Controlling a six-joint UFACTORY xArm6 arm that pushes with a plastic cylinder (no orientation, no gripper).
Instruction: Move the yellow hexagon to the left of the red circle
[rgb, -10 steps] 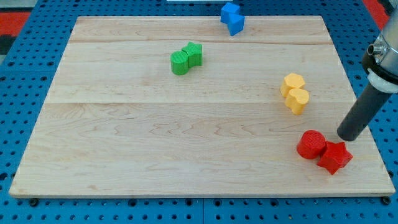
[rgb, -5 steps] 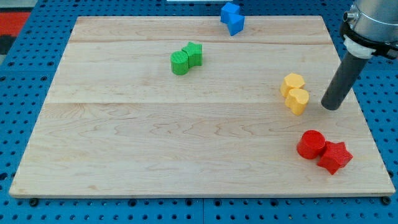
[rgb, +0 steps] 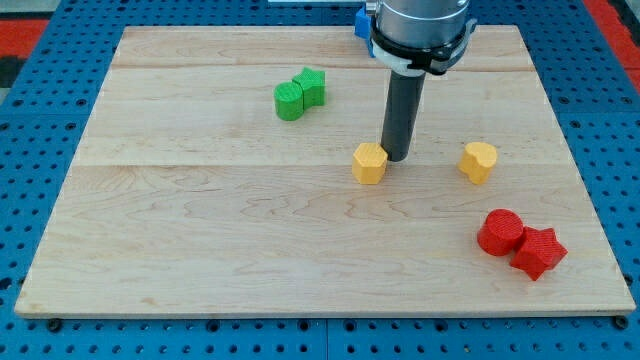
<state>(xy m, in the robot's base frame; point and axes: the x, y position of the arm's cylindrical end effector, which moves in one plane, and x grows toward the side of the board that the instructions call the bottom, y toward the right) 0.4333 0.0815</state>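
Note:
The yellow hexagon (rgb: 369, 163) lies near the board's middle, a little right of centre. My tip (rgb: 396, 157) rests on the board right against the hexagon's right side. The red circle (rgb: 500, 231) sits at the lower right, far to the right of and below the hexagon. A red star (rgb: 538, 252) touches the circle's lower right. A second yellow block, heart-like (rgb: 479, 161), lies alone to the right of my tip.
Two green blocks (rgb: 300, 94) sit together at the upper left of centre. A blue block (rgb: 361, 22) at the top edge is mostly hidden behind the arm. The wooden board (rgb: 200, 240) lies on a blue pegboard.
My tip swept from the right side leftward, pushing the yellow hexagon along. The yellow hexagon moved well to the left, away from the yellow heart. The reds stayed put.

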